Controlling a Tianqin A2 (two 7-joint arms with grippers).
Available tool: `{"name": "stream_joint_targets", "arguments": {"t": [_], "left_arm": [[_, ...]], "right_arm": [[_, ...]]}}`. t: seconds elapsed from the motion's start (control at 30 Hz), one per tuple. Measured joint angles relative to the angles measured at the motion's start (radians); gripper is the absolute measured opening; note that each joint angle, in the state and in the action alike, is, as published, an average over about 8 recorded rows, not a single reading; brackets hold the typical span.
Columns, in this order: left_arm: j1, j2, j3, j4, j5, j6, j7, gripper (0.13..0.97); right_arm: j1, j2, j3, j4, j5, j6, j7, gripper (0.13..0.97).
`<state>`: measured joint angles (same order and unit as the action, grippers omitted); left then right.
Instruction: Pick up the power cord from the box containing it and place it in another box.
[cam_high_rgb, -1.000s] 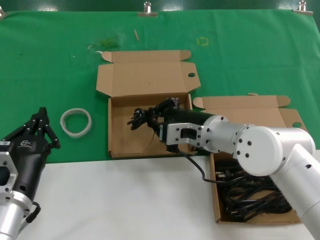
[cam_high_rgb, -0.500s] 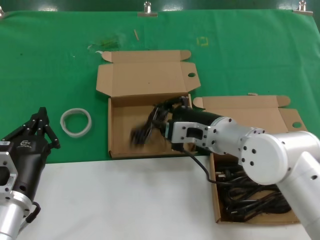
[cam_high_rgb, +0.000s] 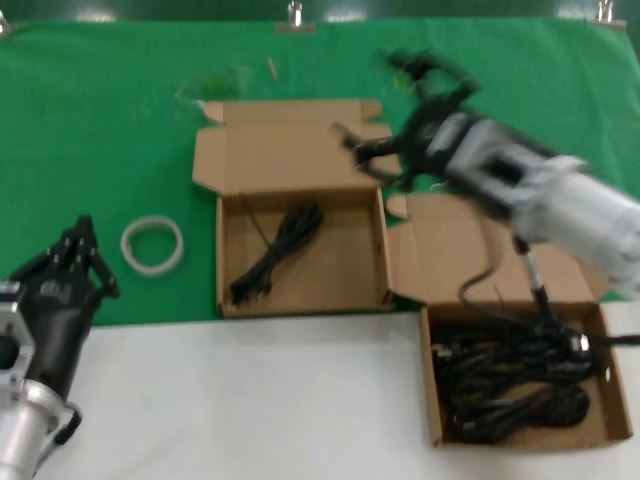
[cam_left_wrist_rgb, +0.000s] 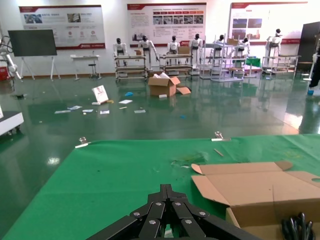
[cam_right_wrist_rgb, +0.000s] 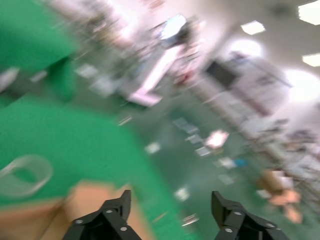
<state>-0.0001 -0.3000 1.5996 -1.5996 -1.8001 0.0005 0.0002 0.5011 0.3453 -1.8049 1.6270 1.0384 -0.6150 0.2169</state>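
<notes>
While the right gripper (cam_high_rgb: 400, 105) hangs raised above the green cloth (cam_high_rgb: 100, 120), past the far side of the two boxes, its fingers (cam_right_wrist_rgb: 107, 220) stand spread apart with nothing between them. The right-hand box (cam_high_rgb: 432, 400), nearer the robot, is filled with a heap of black cords (cam_high_rgb: 510, 375). The left-hand box (cam_high_rgb: 228, 290) holds one power cord (cam_high_rgb: 275, 250), lying loose on its floor. The left gripper (cam_high_rgb: 65, 270) rests at the table's near left, fingers pressed together, beside a white ring (cam_high_rgb: 152, 244).

No readable text; wall posters (cam_left_wrist_rgb: 166, 22) in left wrist view too small to read.
</notes>
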Motion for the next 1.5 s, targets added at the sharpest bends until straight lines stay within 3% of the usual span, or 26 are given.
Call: {"name": "stream_joint_targets", "arguments": {"t": [0.13, 0.33, 0.4, 0.83, 1.1, 1.5], "left_arm": [[0.0, 0.0, 0.0, 0.0, 0.0, 0.0, 0.0, 0.14], [0.0, 0.0, 0.0, 0.0, 0.0, 0.0, 0.0, 0.14], [0.0, 0.0, 0.0, 0.0, 0.0, 0.0, 0.0, 0.14], [0.0, 0.0, 0.0, 0.0, 0.0, 0.0, 0.0, 0.14], [0.0, 0.0, 0.0, 0.0, 0.0, 0.0, 0.0, 0.161], [0.0, 0.0, 0.0, 0.0, 0.0, 0.0, 0.0, 0.173]], "right_arm": [[-0.098, 0.106, 0.152, 0.159, 0.159, 0.077, 0.115, 0.502], [-0.209, 0.219, 0.283, 0.276, 0.292, 0.179, 0.222, 0.658], [-0.216, 0.223, 0.288, 0.279, 0.301, 0.187, 0.224, 0.71], [-0.256, 0.186, 0.277, 0.237, 0.364, 0.246, 0.163, 0.71], [-0.287, 0.157, 0.268, 0.204, 0.414, 0.292, 0.116, 0.957], [-0.333, 0.114, 0.254, 0.155, 0.489, 0.362, 0.044, 0.966]]}}
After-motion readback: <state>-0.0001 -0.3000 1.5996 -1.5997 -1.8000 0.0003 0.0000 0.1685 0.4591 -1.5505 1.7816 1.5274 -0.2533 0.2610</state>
